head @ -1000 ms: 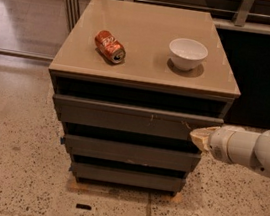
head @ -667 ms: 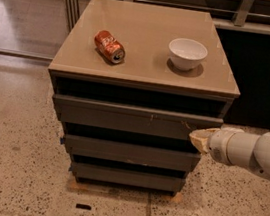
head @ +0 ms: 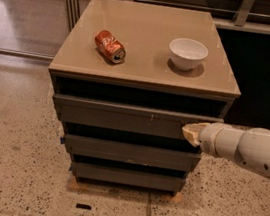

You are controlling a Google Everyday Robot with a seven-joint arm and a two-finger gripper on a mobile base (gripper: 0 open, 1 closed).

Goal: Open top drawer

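The top drawer (head: pixel 123 118) is the widest dark grey-brown front of the cabinet, just under the tan top, with a small white scratch near its middle. Its front stands slightly forward of the two narrower fronts below. My gripper (head: pixel 190 132) comes in from the right on a white arm and its tan tip rests against the right end of the top drawer's front, at about its middle height.
A red soda can (head: pixel 110 46) lies on its side and a white bowl (head: pixel 187 53) stands on the cabinet top (head: pixel 141 65). Middle drawer (head: pixel 128 152) and bottom drawer (head: pixel 125 176) sit below. Speckled floor lies in front; a dark wall stands to the right.
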